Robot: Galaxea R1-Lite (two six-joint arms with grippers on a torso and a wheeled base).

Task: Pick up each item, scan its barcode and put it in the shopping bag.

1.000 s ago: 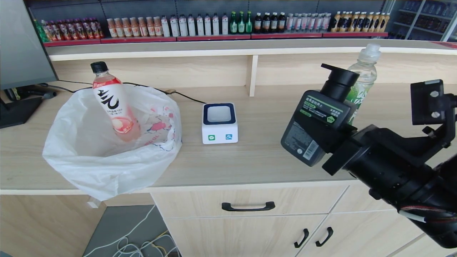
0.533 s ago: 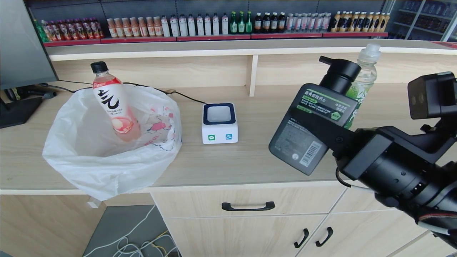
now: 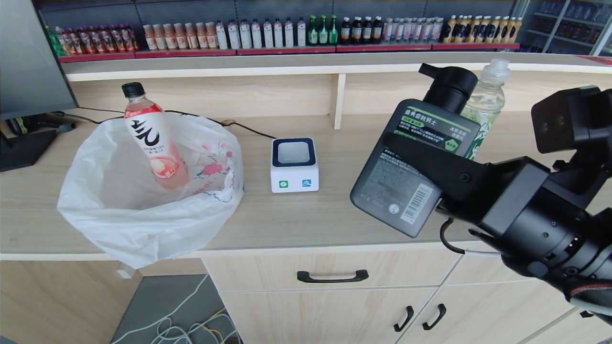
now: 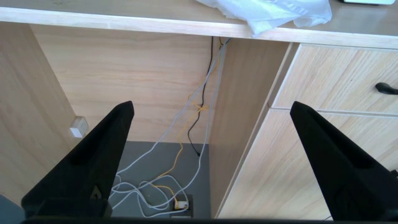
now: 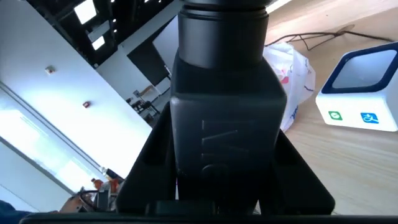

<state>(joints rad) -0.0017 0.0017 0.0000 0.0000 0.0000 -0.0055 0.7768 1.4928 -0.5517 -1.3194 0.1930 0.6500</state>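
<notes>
The dark pump bottle [image 3: 382, 191] is off the counter [image 3: 311, 220], held in the air over its right-hand part and tilted, with the pump head up and away and the base towards the front edge. Its back label faces upward and forward, and the barcode [image 3: 415, 203] sits near the lower corner of that face. The right gripper [image 3: 430, 165] is clamped on the bottle's body, one finger lying across the label and the bottle wedged between both fingers in the right wrist view. Directly behind the pump head stands a clear bottle with a green label [image 3: 490, 95], upright on the counter. The white scanner [image 3: 294, 165] sits to the left of the held bottle, apart from it, window facing up. Farther left, the white shopping bag [image 3: 119, 215] stands open on the counter, with a pink drink bottle [image 3: 153, 138] leaning inside, its black cap above the rim. The left gripper [image 4: 211, 168] hangs below counter height in front of the cabinet recess, jaws spread wide with nothing between them. Loose cables [image 4: 168, 186] lie on the floor beneath.
</notes>
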